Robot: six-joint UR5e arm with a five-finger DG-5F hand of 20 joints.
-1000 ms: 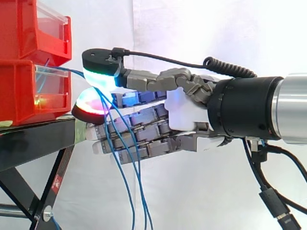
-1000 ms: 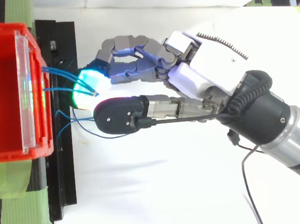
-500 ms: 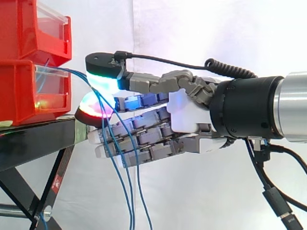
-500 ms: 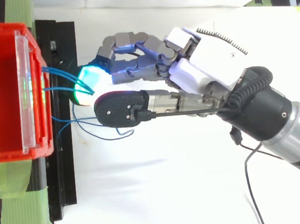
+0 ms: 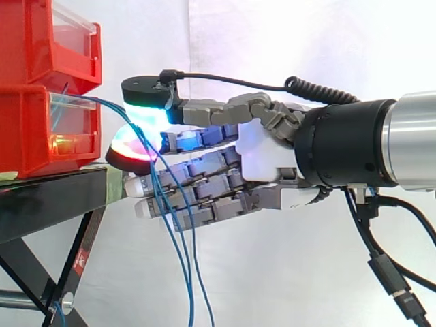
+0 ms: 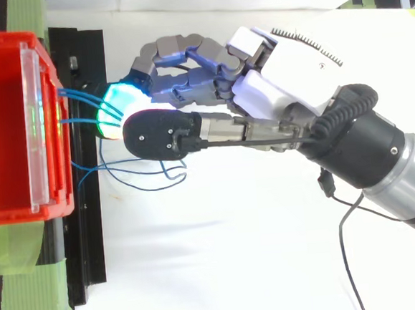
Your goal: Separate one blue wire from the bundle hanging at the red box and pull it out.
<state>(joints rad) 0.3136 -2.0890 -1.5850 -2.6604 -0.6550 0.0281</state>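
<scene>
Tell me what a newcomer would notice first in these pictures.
The large grey-and-white robot hand on the right of the side view catches the eye first, its fingertips glowing cyan and red. Between thumb and finger it pinches thin blue wires, which hang from the stacked red plastic bins at the left, on a black metal stand.

- A white curtain (image 5: 286, 48) closes off the far side of the scene in the side view. A vertical fold runs down it left of centre.
- A black stand (image 5: 48, 201) occupies the left side, with a level worktop edge and slanted black legs (image 5: 87, 235) beneath.
- Strips of green tape (image 6: 28, 298) lie on the stand at the left of the top view.
- A white surface (image 6: 224, 268) extends to the right of the stand.
- Lighting is even and diffuse, and only soft shadows fall on the white surface.
</scene>
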